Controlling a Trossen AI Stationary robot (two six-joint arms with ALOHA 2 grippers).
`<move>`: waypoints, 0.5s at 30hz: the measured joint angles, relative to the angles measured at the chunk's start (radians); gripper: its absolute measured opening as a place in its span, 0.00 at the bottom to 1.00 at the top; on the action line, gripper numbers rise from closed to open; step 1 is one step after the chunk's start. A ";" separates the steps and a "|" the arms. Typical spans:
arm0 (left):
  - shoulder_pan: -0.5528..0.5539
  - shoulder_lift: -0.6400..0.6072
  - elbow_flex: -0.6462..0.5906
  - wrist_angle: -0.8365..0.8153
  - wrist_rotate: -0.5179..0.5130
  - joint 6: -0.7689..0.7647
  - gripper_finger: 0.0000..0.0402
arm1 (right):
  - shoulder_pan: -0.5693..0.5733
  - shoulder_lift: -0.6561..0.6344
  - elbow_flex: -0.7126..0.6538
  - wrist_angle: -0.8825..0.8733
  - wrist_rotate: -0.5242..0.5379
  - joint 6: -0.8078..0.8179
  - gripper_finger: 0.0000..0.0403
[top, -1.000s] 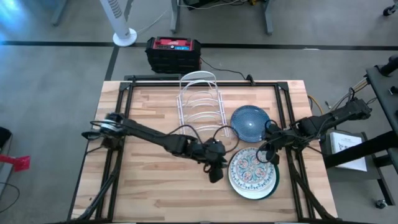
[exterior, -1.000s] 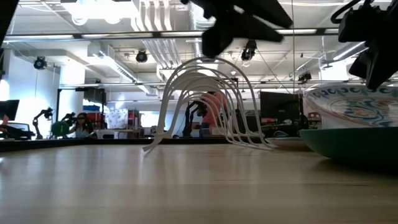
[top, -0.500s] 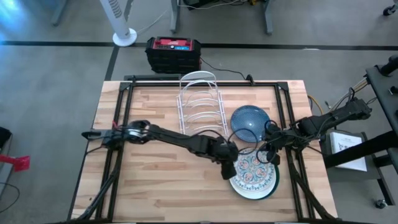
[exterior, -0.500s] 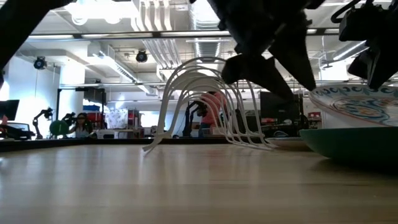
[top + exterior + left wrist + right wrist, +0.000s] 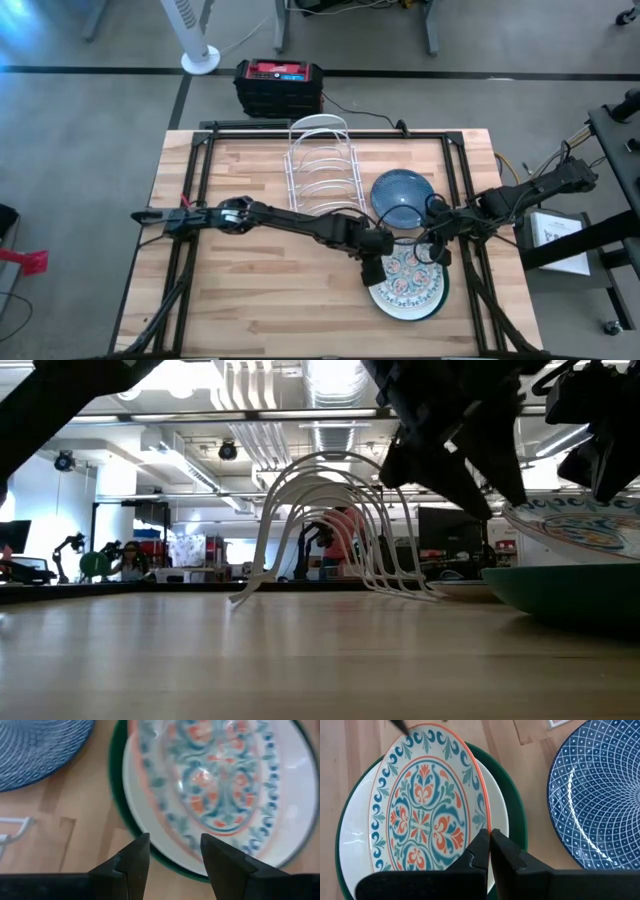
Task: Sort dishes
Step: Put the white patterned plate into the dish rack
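Near the counter's right edge, the floral dish (image 5: 407, 277) tops a stack on the plain white dish (image 5: 357, 837) and the green dish (image 5: 116, 795). The left pincer (image 5: 369, 270) hovers spread at the stack's left rim. The right pincer (image 5: 437, 247), pressed together, pinches the floral dish's right rim. The blue dish (image 5: 402, 197) lies beside the wire rack (image 5: 320, 165).

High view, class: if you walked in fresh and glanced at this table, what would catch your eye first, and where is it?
The patterned plate stands out, topping a stack on a white plate and a green plate at the table's right front. Both arms meet there: the left gripper open at its left edge, the right gripper shut at its right rim. A blue plate lies behind the stack, beside the white wire rack.
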 joint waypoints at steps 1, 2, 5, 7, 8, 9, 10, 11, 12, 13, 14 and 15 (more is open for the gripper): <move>0.003 0.000 -0.007 0.011 0.000 -0.001 0.41 | 0.000 0.000 0.000 0.001 0.000 -0.002 0.00; 0.005 0.000 -0.011 0.024 0.000 -0.001 0.41 | 0.000 0.000 0.000 0.002 0.000 -0.004 0.00; 0.011 0.000 -0.012 0.047 0.001 0.002 0.41 | 0.000 0.000 0.000 0.005 0.000 -0.009 0.00; 0.013 0.000 -0.012 0.039 0.002 0.000 0.41 | 0.000 0.000 0.000 0.006 0.000 -0.010 0.00; 0.013 0.000 -0.012 0.033 0.002 0.000 0.41 | 0.000 0.000 0.000 0.006 0.000 -0.010 0.00; 0.013 -0.001 -0.008 0.023 0.002 -0.001 0.41 | 0.000 0.000 0.000 0.006 0.000 -0.010 0.00; 0.013 -0.001 -0.006 0.017 0.002 0.000 0.41 | 0.000 0.000 0.000 0.006 0.000 -0.010 0.00; 0.013 -0.005 -0.005 0.020 0.002 0.002 0.41 | 0.000 0.000 0.000 0.006 0.000 -0.011 0.00; 0.013 -0.010 -0.004 0.021 0.001 0.002 0.41 | 0.000 0.000 0.000 0.007 0.000 -0.013 0.00; 0.013 -0.015 -0.004 0.021 0.001 0.002 0.41 | 0.000 0.000 0.000 0.008 0.000 -0.015 0.00; 0.013 -0.017 -0.003 0.022 0.002 0.002 0.41 | 0.000 0.000 0.000 0.009 0.000 -0.015 0.00; 0.016 -0.017 -0.003 0.024 0.002 0.002 0.41 | 0.000 0.000 0.000 0.011 0.000 -0.015 0.00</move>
